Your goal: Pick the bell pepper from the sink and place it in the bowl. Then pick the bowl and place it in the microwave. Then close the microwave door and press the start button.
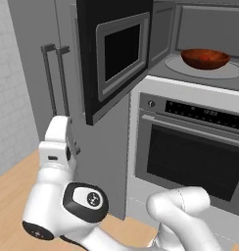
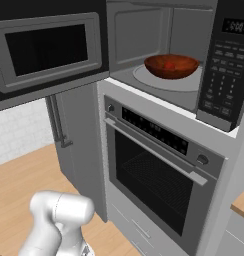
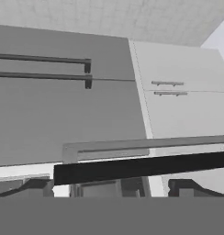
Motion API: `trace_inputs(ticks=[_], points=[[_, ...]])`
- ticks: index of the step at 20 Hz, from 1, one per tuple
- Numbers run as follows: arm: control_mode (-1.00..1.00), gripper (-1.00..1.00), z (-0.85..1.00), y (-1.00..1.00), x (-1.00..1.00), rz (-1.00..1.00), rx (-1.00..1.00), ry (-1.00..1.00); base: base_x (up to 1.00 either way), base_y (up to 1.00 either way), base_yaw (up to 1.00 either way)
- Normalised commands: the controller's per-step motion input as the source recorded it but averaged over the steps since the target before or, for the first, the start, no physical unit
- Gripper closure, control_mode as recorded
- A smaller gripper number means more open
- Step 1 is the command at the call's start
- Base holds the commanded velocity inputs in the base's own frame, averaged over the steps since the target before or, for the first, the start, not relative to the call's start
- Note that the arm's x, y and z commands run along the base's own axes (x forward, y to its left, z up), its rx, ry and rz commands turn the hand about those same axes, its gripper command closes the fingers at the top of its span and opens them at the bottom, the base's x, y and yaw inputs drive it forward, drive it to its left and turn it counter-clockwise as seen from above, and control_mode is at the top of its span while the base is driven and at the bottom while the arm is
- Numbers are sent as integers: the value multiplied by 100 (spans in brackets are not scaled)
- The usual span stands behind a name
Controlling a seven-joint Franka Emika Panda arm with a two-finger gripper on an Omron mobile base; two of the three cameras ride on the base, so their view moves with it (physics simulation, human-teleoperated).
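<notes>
The gripper [image 1: 71, 147] hung low and to the left of the microwave door [image 1: 116, 54], below its lower edge and beside the tall grey cabinet [image 1: 38, 63] with two bar handles; its fingers stood spread, with nothing between them. In the hand view the door's dark edge [image 3: 141, 167] ran across just beyond the fingertips, with the cabinet fronts behind it. The door stood swung wide open to the left. Past the door, the microwave [image 2: 164, 50] cavity lay open, and the bowl [image 2: 171, 66] sat on the turntable [image 2: 166, 82] inside. A small red shape in the bowl was the pepper [image 2: 169, 65]. Below the microwave was the oven [image 2: 159, 170], its door shut. To the right of the cavity stood the microwave's keypad [image 2: 221, 75].
</notes>
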Motion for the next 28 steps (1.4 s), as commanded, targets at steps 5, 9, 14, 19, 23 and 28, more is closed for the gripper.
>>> trace_inputs(ticks=[5,9,14,19,23,28], points=[[-100,-100,-19,16,67,0,0,0,0,0,0],[-100,-100,-17,0,58,-2,0,0,0,0,0],[-100,-100,-1,0,53,-7,0,-5,0,0,0],[-100,-100,0,-16,38,-10,1,-8,0,0,0],[-100,-100,0,-45,14,-7,4,-4,0,0,0],[-100,-100,8,-59,1,-4,9,-7,0,0,0]])
